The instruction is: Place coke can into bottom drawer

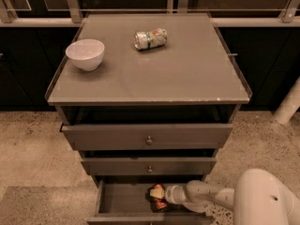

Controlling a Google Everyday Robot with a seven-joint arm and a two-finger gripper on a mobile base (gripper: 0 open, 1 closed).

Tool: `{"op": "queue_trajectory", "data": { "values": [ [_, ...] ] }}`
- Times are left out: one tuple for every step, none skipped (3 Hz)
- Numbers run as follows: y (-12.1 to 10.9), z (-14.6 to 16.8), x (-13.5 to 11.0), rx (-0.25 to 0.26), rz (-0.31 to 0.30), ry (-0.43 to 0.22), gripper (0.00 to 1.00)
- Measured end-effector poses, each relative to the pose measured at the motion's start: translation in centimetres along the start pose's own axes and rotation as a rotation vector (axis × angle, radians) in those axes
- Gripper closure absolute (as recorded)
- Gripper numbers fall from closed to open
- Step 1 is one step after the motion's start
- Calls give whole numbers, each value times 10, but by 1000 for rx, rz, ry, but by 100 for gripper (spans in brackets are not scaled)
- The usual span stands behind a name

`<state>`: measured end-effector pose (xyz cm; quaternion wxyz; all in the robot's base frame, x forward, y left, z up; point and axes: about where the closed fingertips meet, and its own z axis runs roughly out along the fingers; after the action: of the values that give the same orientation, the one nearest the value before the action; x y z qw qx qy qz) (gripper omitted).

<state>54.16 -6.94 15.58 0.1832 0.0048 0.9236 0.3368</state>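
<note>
Drawer [112, 201] at the very bottom of the table [187, 78] stands pulled out below the front edge, a shallow grey-brown box with a flat, matte floor. The red coke can [156, 192] is inside it, a little right of the middle, its metal glinting dully. The pincer [162, 198] is down in the drawer at the can's right side, right against it; I cannot tell whether it is pinching the can or only touching it. The smooth, rounded white arm [206, 196] reaches in from the right. Above, two flat-fronted drawers [117, 136] with small round knobs [149, 140] are each slightly out. On the table's smooth grey top, a round white bowl [85, 54] sits near the left edge, and a dented green-and-white can [150, 38] lies on its side near the back edge. Speckled stone floor [33, 144] surrounds the table.
</note>
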Motion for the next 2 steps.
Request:
{"op": "queue_trajectory", "data": {
  "values": [
    [0, 0, 0, 0, 0, 0, 37],
    [0, 0, 0, 0, 0, 0, 13]
  ]
}}
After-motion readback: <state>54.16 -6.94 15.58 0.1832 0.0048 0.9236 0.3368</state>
